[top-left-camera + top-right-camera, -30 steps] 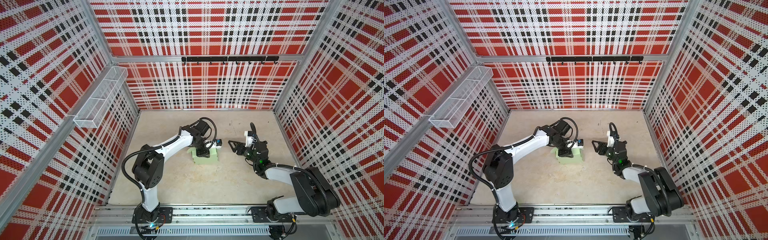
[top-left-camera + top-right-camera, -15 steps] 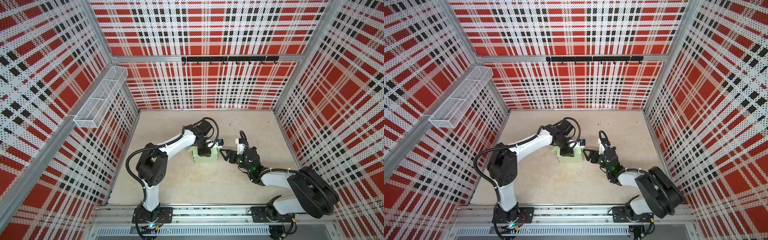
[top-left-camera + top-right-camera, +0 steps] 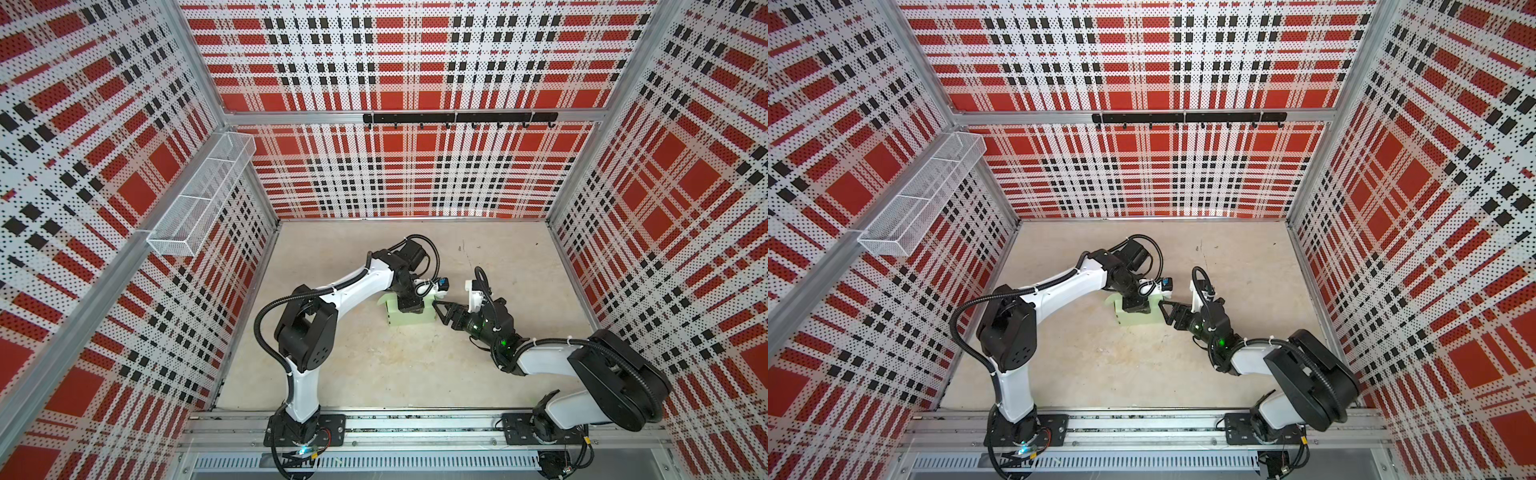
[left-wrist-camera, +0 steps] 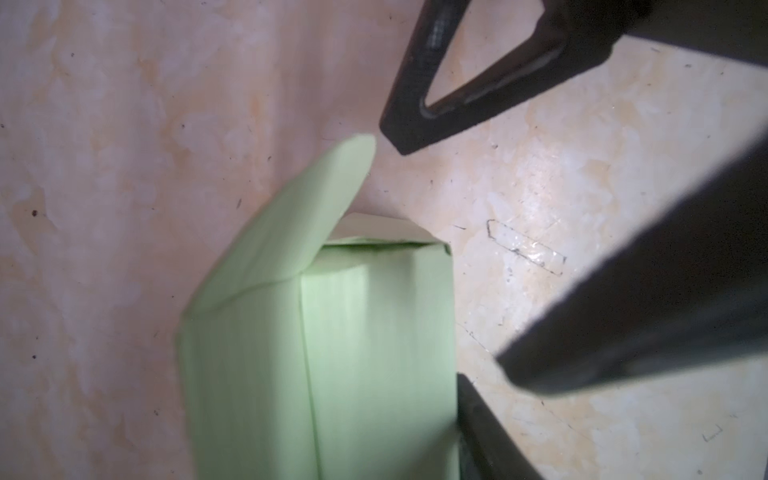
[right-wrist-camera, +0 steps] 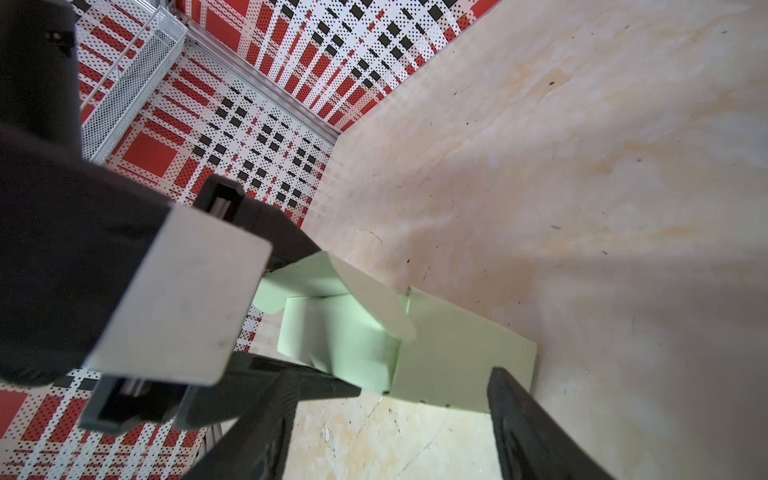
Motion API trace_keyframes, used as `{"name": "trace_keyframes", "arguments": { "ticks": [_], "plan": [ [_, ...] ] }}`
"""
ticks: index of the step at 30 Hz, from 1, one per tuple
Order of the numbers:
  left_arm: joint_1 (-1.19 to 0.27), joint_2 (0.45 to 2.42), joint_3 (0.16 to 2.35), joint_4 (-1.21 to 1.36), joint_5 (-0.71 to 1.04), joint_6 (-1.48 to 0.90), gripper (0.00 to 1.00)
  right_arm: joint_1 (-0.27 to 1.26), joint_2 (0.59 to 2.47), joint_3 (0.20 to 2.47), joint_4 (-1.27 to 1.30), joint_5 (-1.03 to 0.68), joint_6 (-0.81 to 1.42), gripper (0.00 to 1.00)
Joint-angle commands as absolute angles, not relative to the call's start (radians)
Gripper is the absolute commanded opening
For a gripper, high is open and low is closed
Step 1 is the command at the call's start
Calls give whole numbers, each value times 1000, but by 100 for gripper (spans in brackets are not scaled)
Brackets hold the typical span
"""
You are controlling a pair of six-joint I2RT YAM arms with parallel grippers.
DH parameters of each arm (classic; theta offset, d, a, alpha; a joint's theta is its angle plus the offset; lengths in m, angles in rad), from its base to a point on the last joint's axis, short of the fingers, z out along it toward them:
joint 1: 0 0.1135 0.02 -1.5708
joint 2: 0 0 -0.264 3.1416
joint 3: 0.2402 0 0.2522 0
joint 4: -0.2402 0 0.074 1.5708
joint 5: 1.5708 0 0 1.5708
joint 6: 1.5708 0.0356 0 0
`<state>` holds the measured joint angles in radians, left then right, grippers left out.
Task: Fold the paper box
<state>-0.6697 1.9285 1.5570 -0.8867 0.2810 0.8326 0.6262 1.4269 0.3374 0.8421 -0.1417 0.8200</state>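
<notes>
The paper box (image 3: 409,319) (image 3: 1138,320) is a pale mint-green, partly folded block on the floor in both top views. My left gripper (image 3: 409,306) (image 3: 1136,306) comes down on top of it and is half open across its body. One finger (image 4: 482,428) lies against the box's side; the other is hidden by the box (image 4: 332,353). A rounded flap (image 4: 299,224) stands loose at the box's end. My right gripper (image 3: 441,312) (image 3: 1167,313) (image 5: 395,419) is open just off that end, with only floor between its fingers. The box (image 5: 457,357) lies just beyond its tips.
A white wire basket (image 3: 199,199) hangs on the left wall. A black hook rail (image 3: 457,118) runs along the back wall. Plaid perforated walls close in three sides. A metal rail (image 3: 415,424) with both arm bases runs along the front.
My right gripper has moved left across the floor to the box's end and its jaws have spread wider. My left gripper has stayed on the box.
</notes>
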Motion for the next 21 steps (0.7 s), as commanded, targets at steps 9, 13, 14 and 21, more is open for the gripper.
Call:
{"name": "trace_keyframes", "arguments": {
  "ticks": [9, 13, 14, 21],
  "plan": [
    [-682, 1964, 1549, -905, 321, 816, 49, 643, 1466, 476, 698, 5, 769, 61],
    [-681, 1959, 1542, -904, 333, 815, 50, 641, 1534, 501, 695, 27, 790, 54],
    [-679, 1959, 1540, -902, 336, 812, 50, 642, 1545, 505, 690, 28, 792, 53],
    [-662, 1944, 1537, -900, 357, 799, 54, 645, 1559, 533, 532, 75, 778, 47]
  ]
}}
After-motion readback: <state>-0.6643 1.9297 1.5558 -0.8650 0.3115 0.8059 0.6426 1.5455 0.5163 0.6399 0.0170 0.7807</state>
